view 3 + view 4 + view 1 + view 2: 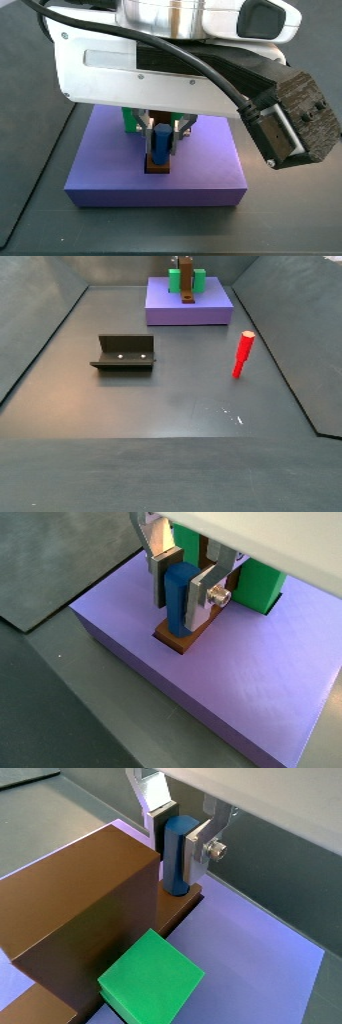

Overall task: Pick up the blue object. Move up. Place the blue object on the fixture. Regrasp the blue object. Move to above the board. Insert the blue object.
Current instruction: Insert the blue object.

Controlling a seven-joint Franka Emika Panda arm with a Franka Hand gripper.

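Where the board (pixel 254 682) lies, pincer (pixel 183 585) clamped around upright blue object (pixel 177 597).

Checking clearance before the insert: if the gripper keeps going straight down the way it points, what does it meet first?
Likely the brown strip on the board. The gripper points down, shut on the blue object, whose lower end already sits at the strip; whether it is in the hole is hidden.

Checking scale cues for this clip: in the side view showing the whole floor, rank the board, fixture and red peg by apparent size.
1. The board
2. The fixture
3. The red peg

The board sits farthest back, so it is truly the largest. The gripper holds the blue object over the board.
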